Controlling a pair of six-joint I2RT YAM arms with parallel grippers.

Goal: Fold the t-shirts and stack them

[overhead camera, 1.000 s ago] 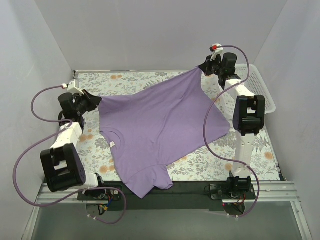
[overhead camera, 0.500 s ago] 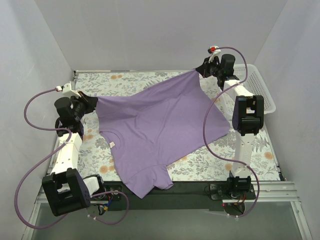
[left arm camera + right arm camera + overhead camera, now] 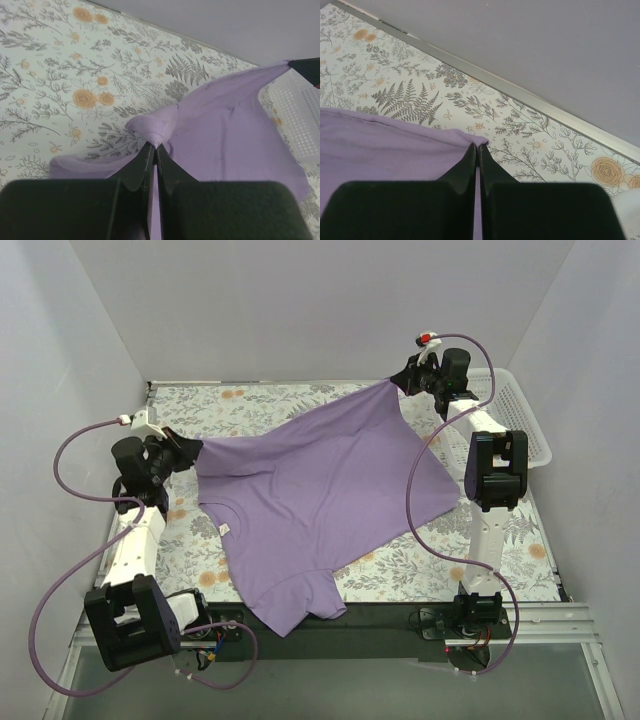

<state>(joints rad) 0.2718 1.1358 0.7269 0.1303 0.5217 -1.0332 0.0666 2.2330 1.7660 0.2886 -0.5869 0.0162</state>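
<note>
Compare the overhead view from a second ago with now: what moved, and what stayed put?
The left arm refolded: its bulky elbow swung back toward the near edge of the table, while the left gripper nudged outward, then returned. Nothing was grasped or released. Both it and the right gripper stay shut on corners of the purple t-shirt; shirt and basket lie unchanged.

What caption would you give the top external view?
Left gripper and right gripper, shut on the purple t-shirt, stretch it over the floral table.
</note>
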